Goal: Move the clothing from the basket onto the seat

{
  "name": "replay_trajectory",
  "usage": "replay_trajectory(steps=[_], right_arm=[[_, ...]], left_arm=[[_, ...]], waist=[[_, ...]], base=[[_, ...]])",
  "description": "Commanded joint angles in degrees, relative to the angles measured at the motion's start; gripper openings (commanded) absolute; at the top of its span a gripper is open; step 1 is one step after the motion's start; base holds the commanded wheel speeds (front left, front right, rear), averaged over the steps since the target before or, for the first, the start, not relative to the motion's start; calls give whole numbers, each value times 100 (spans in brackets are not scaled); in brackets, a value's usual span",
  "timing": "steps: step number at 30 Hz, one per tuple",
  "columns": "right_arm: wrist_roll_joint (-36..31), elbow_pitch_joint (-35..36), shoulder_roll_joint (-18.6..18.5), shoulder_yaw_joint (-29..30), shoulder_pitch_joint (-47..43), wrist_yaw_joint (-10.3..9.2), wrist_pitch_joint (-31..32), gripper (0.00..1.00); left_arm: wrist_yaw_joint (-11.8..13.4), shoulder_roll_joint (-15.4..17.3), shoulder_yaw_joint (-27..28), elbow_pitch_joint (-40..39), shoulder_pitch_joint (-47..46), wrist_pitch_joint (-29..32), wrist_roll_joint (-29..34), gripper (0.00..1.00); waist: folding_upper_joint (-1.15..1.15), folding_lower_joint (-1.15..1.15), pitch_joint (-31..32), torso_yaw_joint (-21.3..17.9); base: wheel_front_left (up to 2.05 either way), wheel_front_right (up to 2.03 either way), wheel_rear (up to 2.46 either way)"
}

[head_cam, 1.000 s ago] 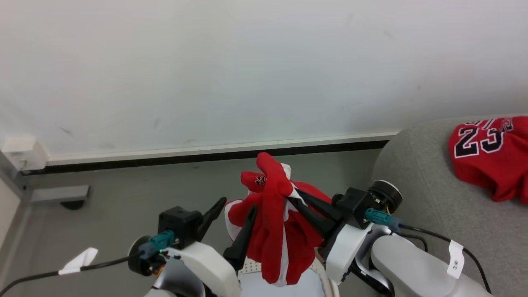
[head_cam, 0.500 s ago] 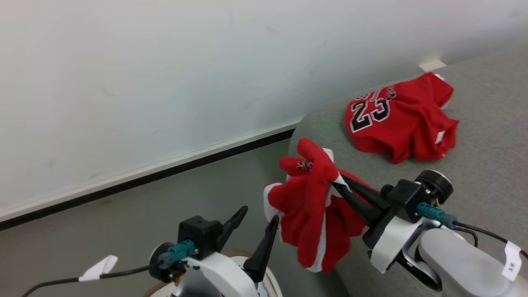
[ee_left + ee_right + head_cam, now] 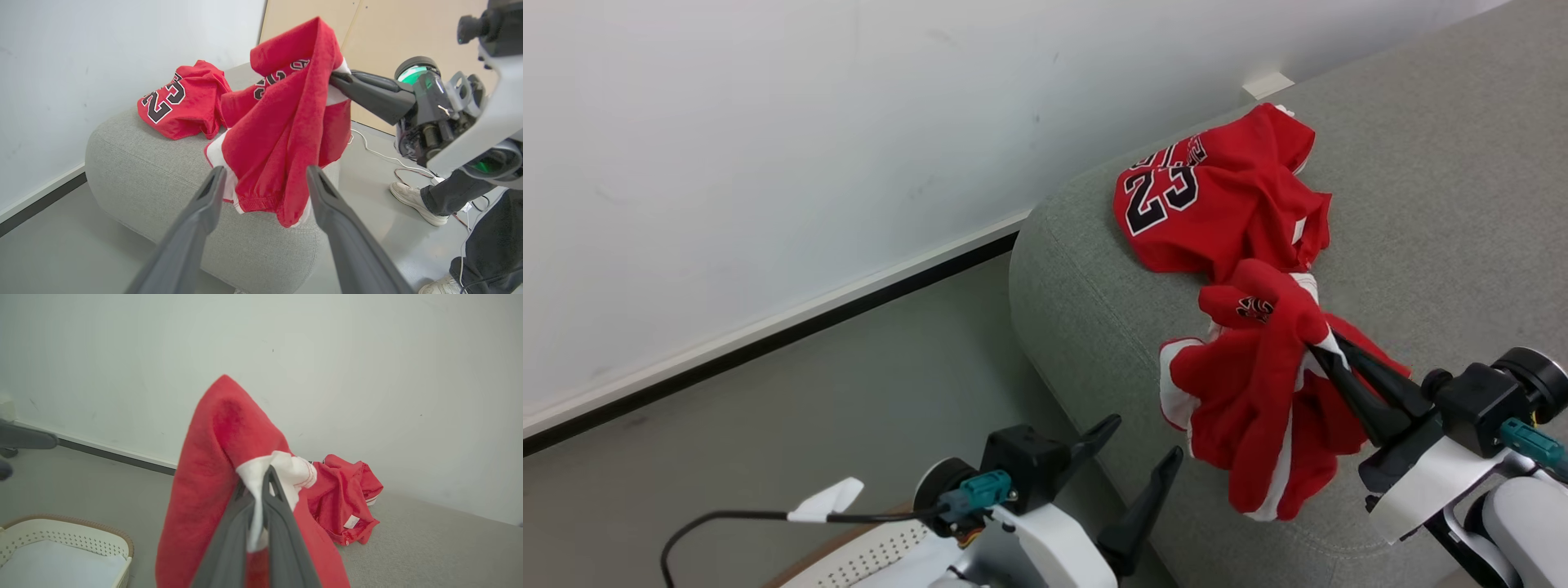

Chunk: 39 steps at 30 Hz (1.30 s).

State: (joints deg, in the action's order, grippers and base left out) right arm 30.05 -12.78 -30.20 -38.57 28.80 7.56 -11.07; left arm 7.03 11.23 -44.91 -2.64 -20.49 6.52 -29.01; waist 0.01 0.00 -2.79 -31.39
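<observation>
Basket sits on the floor at the front, left of centre, off the seat's left edge, with a white liner inside. Left gripper is above it, beside the seat: fingers spread wide, holding nothing. The 23 jersey lies crumpled on the seat near its far left corner, by the wall. The red garment, white trim, hangs bunched over the seat's left edge, just in front of the jersey; can't tell if its hem touches the seat. Right gripper points in from the right, fingers clamped on that garment's white trim. In the left wrist view a person's white shoe is on the floor past the seat.
</observation>
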Motion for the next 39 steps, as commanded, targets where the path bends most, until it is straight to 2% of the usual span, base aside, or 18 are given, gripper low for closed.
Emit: replay_trajectory(steps=[1, 6, 9, 14, 17, 20, 30, 34, 39], right_arm=[[-109, 190, 8, 180, -177, -14, 82, 0], [-250, 543, 106, 614, -400, -15, 307, 0], [-321, 670, 304, 896, -357, -15, 413, 0], [-423, 529, 660, 1288, 227, -15, 403, 0], [-497, 285, 760, 1775, 670, -15, 359, 0], [-580, -2, 821, 2295, 1251, -15, 415, 0], [-1165, -1380, 355, 4401, 3446, -15, 572, 0], [-1648, -2124, 468, 4989, 3761, -15, 555, 0], [-2189, -3078, 723, 5714, 3526, -15, 255, 0]], left_arm=[[-31, -2, -2, 38, -66, 9, 51, 100], [-28, 22, -27, 45, -152, 44, 83, 100], [10, 140, -3, -41, -244, 147, 161, 100], [113, 422, 101, -346, -487, 423, 330, 100], [42, 576, 99, -599, -813, 666, 476, 100], [-55, 717, 140, -793, -1172, 862, 609, 100], [-304, 898, 309, -1207, -2128, 1138, 828, 100], [-333, 910, 329, -1186, -2165, 1057, 829, 100], [-314, 989, 287, -1129, -2014, 979, 853, 100]], waist=[[-1, 0, -39, -19], [-1, 0, -200, -42], [-1, 0, -501, -47], [-1, 0, -1248, -53], [-1, 0, -1852, 196], [-1, 0, -2428, 446], [-1, 0, -3875, 1189], [-1, 0, -4115, 1419], [-1, 0, -4183, 1584]], base=[[0, 0, 0], [0, 0, 0], [0, 0, 0], [0, 0, 0], [0, 0, 0], [0, 0, 0], [0, 0, 0], [0, 0, 0], [0, 0, 0]])
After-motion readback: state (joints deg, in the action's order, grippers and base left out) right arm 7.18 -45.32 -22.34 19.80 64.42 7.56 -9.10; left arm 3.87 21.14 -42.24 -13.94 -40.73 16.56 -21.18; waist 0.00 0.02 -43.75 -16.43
